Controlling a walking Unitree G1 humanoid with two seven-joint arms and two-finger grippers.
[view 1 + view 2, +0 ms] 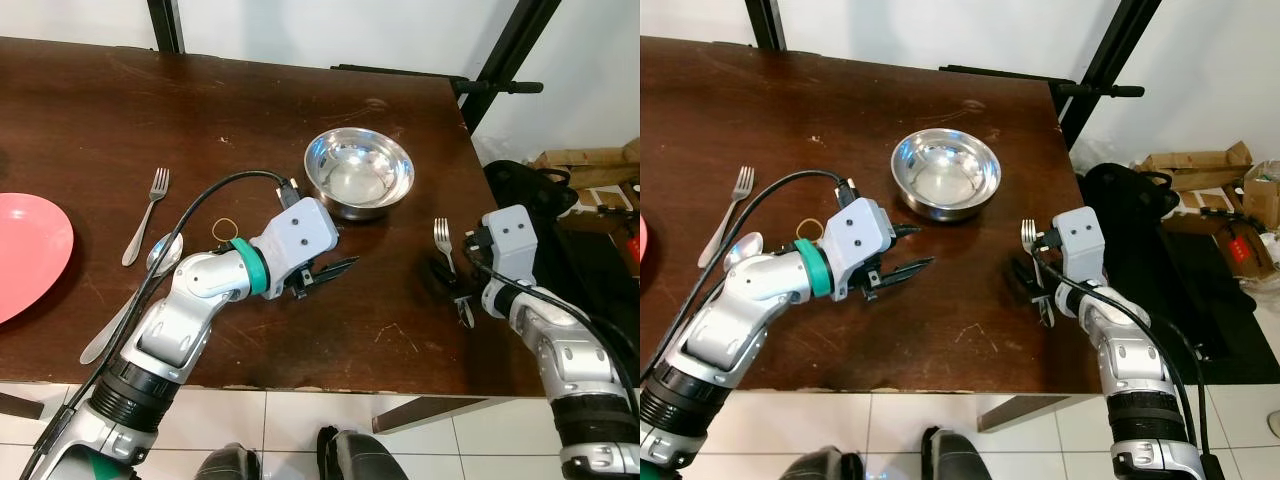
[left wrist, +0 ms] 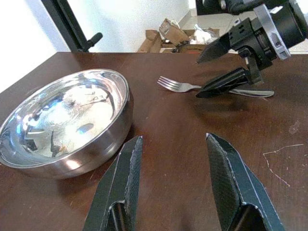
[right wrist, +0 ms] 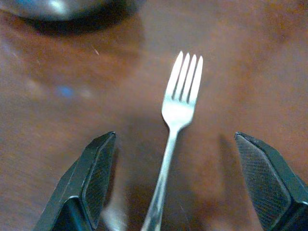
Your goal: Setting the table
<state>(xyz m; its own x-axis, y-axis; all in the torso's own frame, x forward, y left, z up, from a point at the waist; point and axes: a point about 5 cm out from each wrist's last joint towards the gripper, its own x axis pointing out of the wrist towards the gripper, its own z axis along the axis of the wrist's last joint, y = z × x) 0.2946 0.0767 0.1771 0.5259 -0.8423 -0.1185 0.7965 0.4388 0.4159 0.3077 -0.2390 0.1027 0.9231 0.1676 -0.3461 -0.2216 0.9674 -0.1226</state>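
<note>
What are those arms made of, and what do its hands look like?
Both arms are jointed silver shells with black rings near the base. The left arm wears a teal band at the wrist, and a black cable loops along it; cables also run along the right arm. Each ends in a pale grey boxy block carrying two long, pointed black fingers with a woven texture.

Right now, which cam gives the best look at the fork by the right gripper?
Right wrist view: the fork lies lengthwise between the open right gripper, tines sharp. Left wrist view shows it side-on past the steel bowl. In the head views it is small, handle partly hidden by the gripper.
</note>
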